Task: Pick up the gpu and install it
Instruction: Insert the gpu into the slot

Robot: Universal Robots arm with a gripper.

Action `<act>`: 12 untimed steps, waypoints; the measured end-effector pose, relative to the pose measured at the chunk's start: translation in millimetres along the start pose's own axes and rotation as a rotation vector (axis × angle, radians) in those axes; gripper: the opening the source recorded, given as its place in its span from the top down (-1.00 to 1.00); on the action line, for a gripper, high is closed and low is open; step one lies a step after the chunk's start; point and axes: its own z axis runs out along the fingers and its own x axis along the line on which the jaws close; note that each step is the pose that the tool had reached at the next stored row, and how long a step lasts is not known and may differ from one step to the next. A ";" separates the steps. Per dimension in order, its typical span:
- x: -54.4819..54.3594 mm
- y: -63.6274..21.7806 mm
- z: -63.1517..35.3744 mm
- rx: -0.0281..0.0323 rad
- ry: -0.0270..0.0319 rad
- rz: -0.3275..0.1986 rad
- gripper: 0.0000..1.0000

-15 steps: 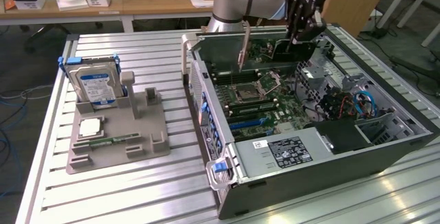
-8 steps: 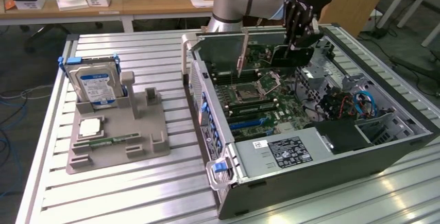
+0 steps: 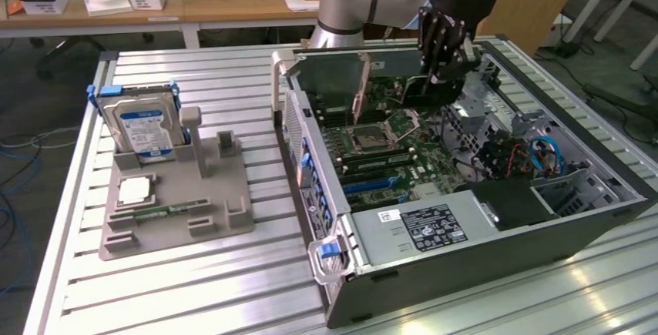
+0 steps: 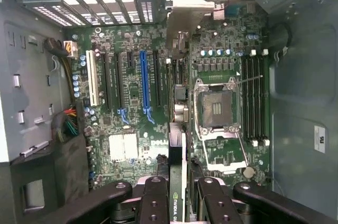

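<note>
The gpu (image 4: 178,155) is seen edge-on in the wrist view, a thin dark card with a green-lettered label, standing upright between my fingers (image 4: 154,203). My gripper (image 4: 177,195) is shut on it. In the exterior view the gripper (image 3: 444,69) hangs inside the open computer case (image 3: 575,227), near its far end, with the dark gpu (image 3: 424,92) below it, just above the motherboard (image 3: 401,158). In the wrist view the card's line runs between the blue expansion slot (image 4: 144,81) and the CPU socket (image 4: 216,109). I cannot tell whether it touches a slot.
On the exterior view's left, a grey fixture (image 3: 221,216) holds a blue-labelled hard drive (image 3: 144,123), a CPU chip (image 3: 135,190) and a green memory stick (image 3: 154,213). The case's walls, drive cage (image 3: 514,200) and cables (image 3: 540,154) ring the motherboard. A desk (image 3: 206,4) stands behind the table.
</note>
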 end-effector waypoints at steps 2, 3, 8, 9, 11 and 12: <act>0.3 0.0 3.6 -0.0020 0.0000 -0.006 0.47; 0.4 0.0 5.3 -0.0046 -0.0002 -0.017 0.47; 0.9 0.3 14.4 -0.0095 0.0000 -0.037 0.47; 1.0 0.4 16.3 -0.0098 -0.0002 -0.037 0.47; 1.3 0.5 19.6 -0.0105 -0.0001 -0.037 0.47; 1.6 0.4 21.3 -0.0112 -0.0001 -0.037 0.47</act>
